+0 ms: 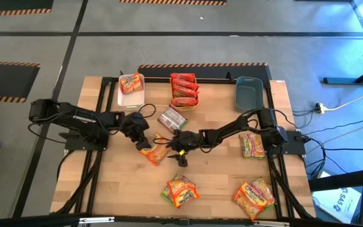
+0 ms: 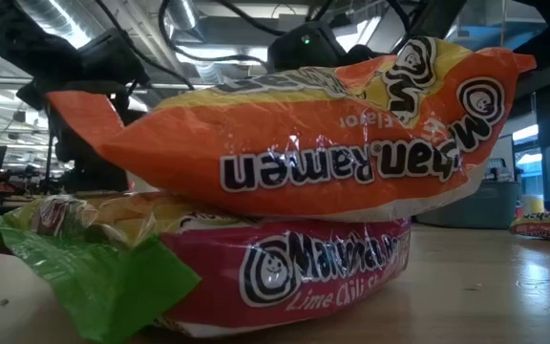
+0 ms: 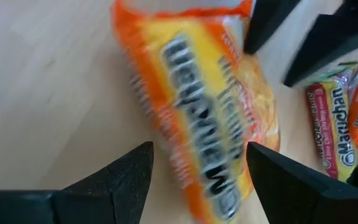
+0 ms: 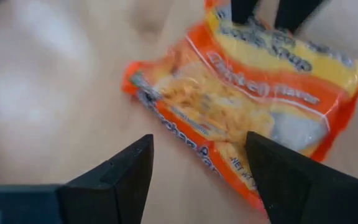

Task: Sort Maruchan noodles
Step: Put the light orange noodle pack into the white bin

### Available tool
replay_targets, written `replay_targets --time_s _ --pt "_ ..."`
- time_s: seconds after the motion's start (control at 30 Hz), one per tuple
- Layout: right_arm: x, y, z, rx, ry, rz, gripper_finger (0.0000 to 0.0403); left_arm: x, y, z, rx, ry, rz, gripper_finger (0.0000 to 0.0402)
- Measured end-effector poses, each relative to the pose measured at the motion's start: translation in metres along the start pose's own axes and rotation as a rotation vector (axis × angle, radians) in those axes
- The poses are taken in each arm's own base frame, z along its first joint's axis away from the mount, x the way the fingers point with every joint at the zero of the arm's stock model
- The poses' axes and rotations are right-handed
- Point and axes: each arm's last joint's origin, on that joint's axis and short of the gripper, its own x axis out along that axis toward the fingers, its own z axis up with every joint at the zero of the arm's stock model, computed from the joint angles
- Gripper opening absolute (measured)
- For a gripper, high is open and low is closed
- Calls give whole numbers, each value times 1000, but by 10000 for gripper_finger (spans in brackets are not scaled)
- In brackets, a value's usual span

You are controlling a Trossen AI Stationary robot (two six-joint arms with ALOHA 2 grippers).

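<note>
Nearest you at the front edge of the bench (image 1: 232,126) lie two loose heaps of noodles: a green-and-orange pair (image 1: 180,191) left of centre, which the low view shows as an orange packet (image 2: 313,129) stacked on a red lime-chili one (image 2: 285,268), and an orange-yellow heap (image 1: 254,197) to the right.

Move up to mid-bench and you find both arms meeting over one orange-yellow packet (image 1: 152,153). Your left claw (image 1: 141,140) comes in from the left and stands over that packet's upper end, fingers (image 3: 114,180) spread wide with the packet lying flat on the wood between and beyond them; nothing is gripped. Your right claw (image 1: 180,151) reaches in from the right, just beside the packet's other end, fingers (image 4: 114,177) likewise apart, with nothing between them; the packet (image 4: 247,118) lies on the bench ahead of it. Another green-yellow packet (image 1: 252,145) rests under the right arm near the right edge.

A little farther, a silvery packet (image 1: 171,118) lies back-up at centre.

Along the far edge sit three bins: a white one (image 1: 122,96) with one orange packet (image 1: 130,82) inside, an orange one stacked with red packets (image 1: 184,90), and a grey-blue one (image 1: 249,93).
</note>
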Motion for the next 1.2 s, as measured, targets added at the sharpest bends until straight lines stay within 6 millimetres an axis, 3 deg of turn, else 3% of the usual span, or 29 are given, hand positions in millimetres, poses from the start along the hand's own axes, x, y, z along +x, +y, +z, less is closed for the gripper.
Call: replay_targets --time_s 0.5,0.8,1.07,1.2 --pt "4 -2 -9 -45 35 -53 240 0 -7 7 -128 -77 -71 252" --pt "4 -2 -8 -46 23 -53 240 15 -3 -2 -235 -26 13 252" --pt "4 -2 -8 -46 21 -51 240 26 -14 3 -172 -60 -117 252" --pt "4 -2 -7 -46 20 -51 240 30 -13 2 -173 -53 -102 251"
